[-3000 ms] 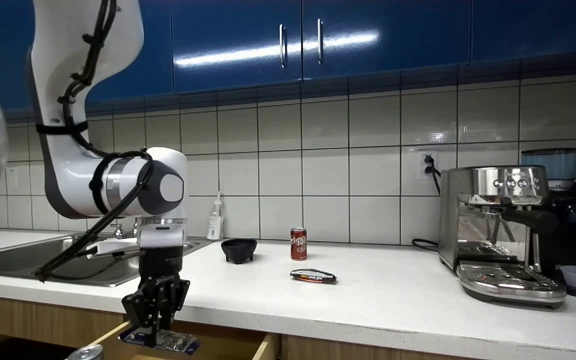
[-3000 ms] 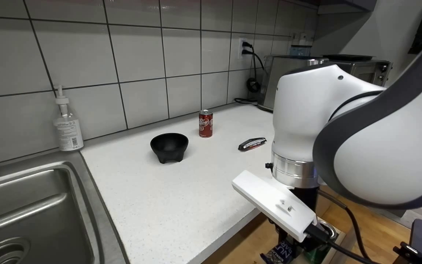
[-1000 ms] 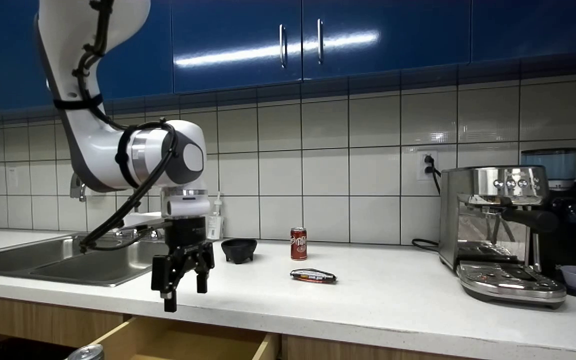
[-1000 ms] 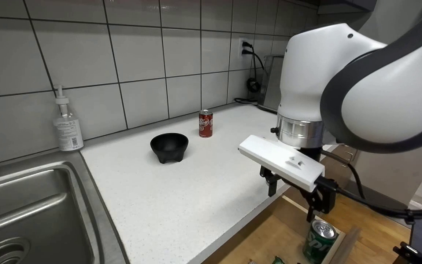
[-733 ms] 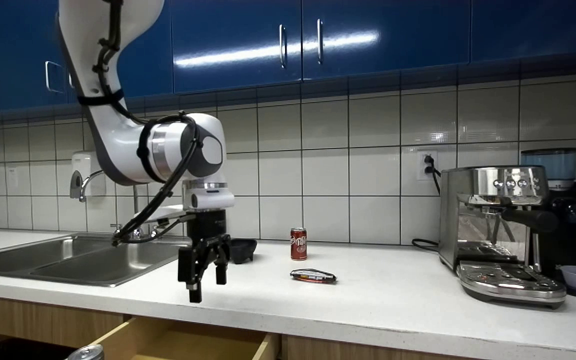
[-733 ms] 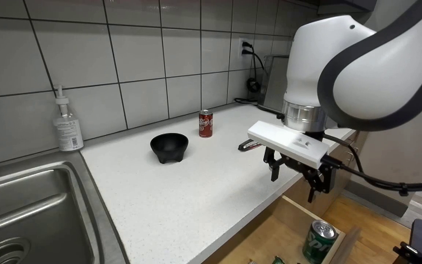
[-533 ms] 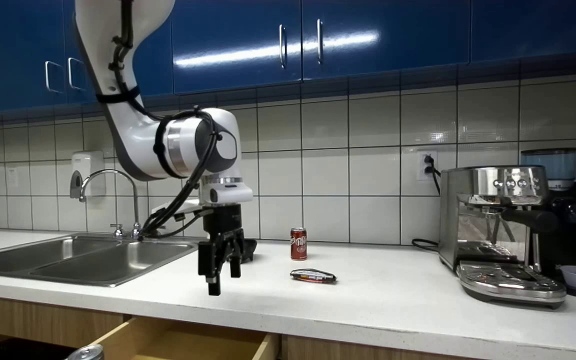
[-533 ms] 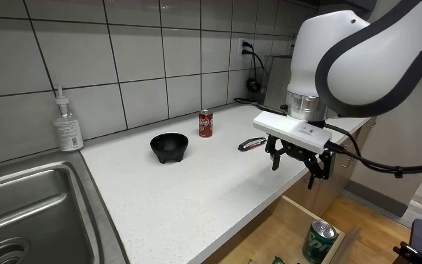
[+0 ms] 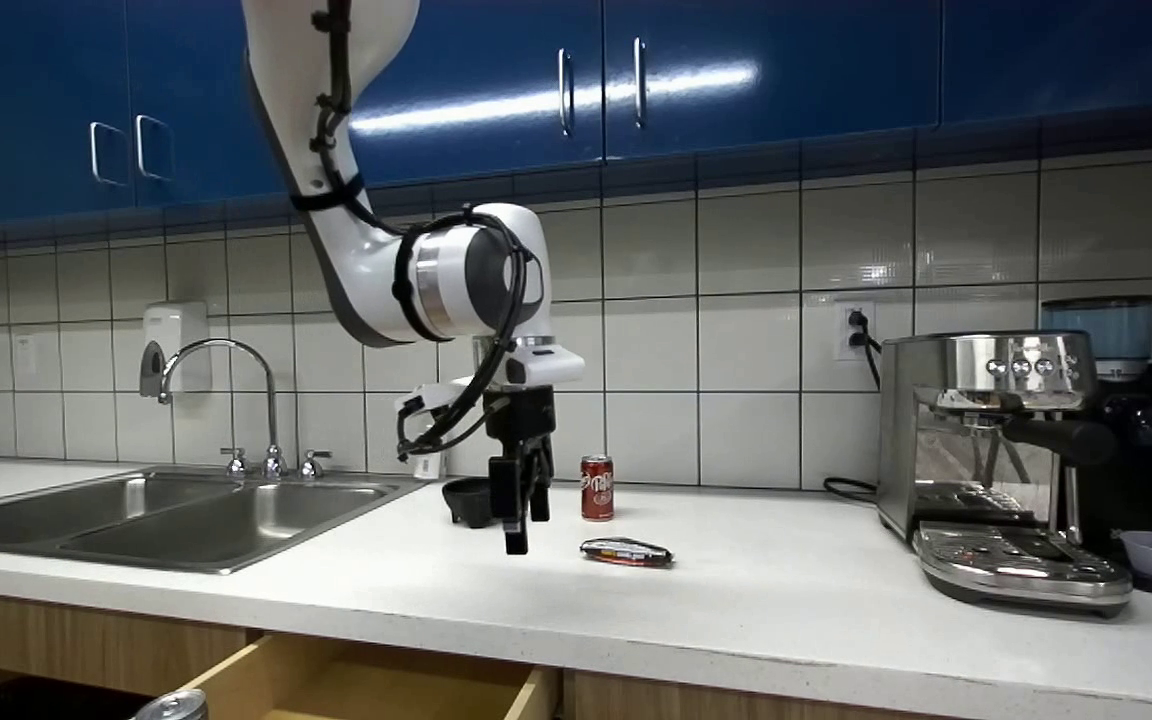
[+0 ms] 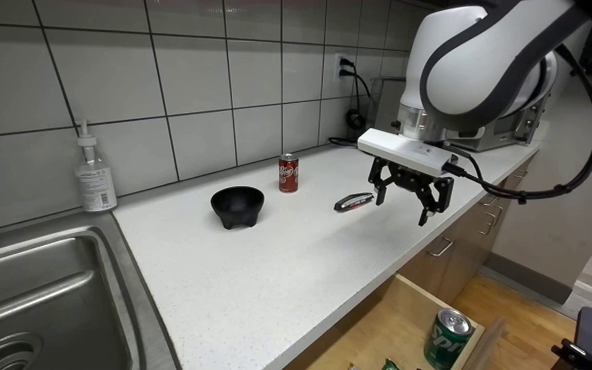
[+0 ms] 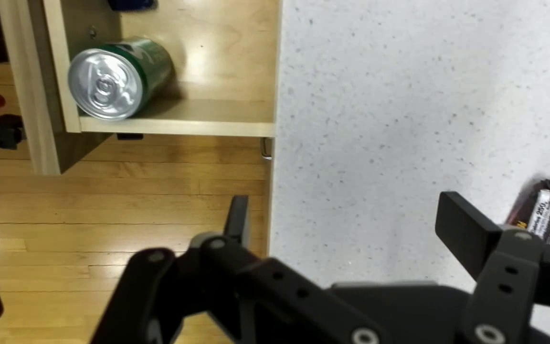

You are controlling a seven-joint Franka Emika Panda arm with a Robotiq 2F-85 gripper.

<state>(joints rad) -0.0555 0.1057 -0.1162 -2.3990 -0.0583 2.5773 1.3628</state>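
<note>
We find the gripper [image 10: 401, 211] spread and empty above the counter [image 10: 255, 288], where the wrapped bar [image 10: 353, 202] lies off to one side. We judge it best to centre over the bar, straddling its narrow width.

The wrapper [image 10: 353, 202] looks glossy plastic — the tool [image 10: 401, 210] matt, the drawer [image 10: 381, 326] smooth wood.

We are seeing a wrapped bar [image 9: 627, 552], dark and shiny with a white label and red markings. It is lying flat on the counter [image 10: 275, 267], below and beside the gripper [image 10: 401, 212], apart from it; the wrist view is showing it partly hidden.
</note>
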